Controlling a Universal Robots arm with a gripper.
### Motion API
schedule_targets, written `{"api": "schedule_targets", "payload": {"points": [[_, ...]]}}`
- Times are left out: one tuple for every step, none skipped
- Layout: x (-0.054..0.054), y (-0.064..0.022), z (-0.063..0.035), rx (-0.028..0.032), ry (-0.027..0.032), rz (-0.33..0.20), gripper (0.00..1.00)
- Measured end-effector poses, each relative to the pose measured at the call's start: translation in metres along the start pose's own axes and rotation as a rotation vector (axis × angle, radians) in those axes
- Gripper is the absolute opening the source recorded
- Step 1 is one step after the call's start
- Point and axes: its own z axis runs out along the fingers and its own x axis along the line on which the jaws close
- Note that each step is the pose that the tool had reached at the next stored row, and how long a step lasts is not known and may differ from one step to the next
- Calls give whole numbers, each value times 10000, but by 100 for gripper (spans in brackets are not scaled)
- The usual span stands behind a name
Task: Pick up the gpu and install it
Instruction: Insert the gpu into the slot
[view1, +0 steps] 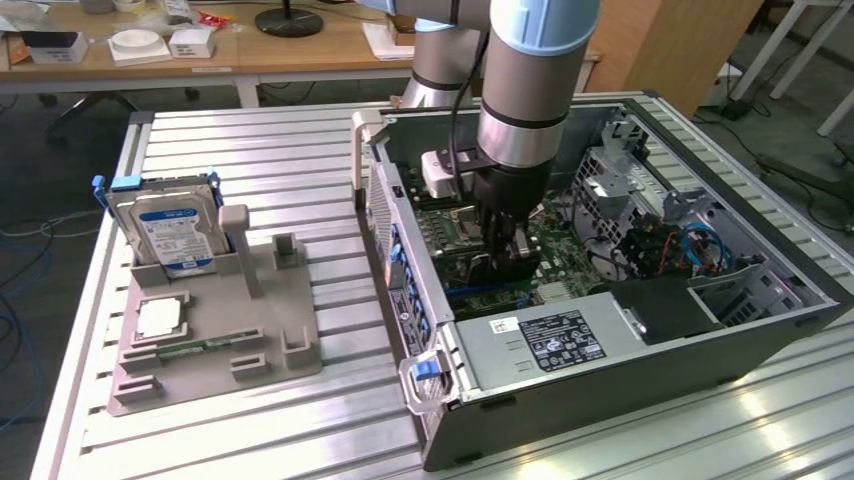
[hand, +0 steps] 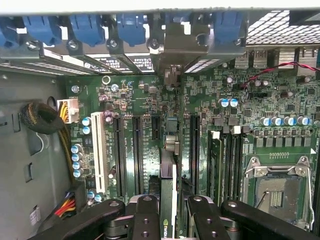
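A: Going across the exterior view from its left: the hard drive stands in the grey fixture, and the gripper is down inside the open computer case.

B: Holding what?

A: In the wrist view the fingers are closed narrowly on the gpu, edge-on over the motherboard, its bracket end toward the rear slots.

B: Risk?

A: Slight misalignment (my guess): the edge could miss the black expansion slot and jam. The card's lower edge is hidden, so whether it touches I can't tell.
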Motion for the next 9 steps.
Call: {"api": "schedule_targets", "payload": {"points": [[0, 0, 0, -1, 1, 0, 26], [0, 0, 1, 0, -1, 0, 26], [0, 0, 1, 1, -1, 1, 26], [0, 0, 1, 1, -1, 0, 26], [0, 2, 1, 1, -2, 1, 26], [-1, 7, 1, 1, -2, 4, 26], [-1, 10, 1, 2, -3, 3, 26], [0, 10, 1, 1, -4, 0, 26], [0, 10, 1, 1, -3, -1, 26]]}}
